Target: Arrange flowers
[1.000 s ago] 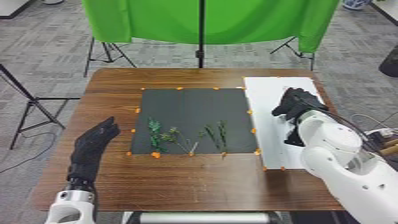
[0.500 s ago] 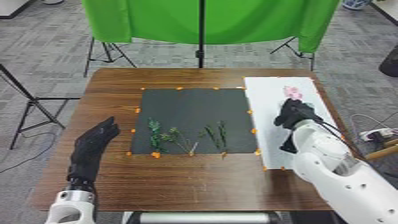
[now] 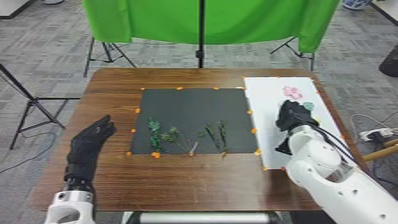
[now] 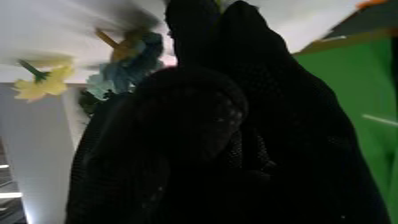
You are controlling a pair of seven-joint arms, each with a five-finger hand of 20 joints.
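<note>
Sprigs (image 3: 155, 134) on dark mat (image 3: 191, 107), long axes roughly near-to-far, left hand's (image 3: 86, 145) fingers straight, right hand's (image 3: 291, 116) state unclear

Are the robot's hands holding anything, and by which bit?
The left hand holds nothing. I can't tell whether the right hand, at the white sheet, holds anything.

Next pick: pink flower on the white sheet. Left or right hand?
Right, I'd say: the right hand is over the white sheet, close to the pink flower; the left hand is left of the dark mat.
</note>
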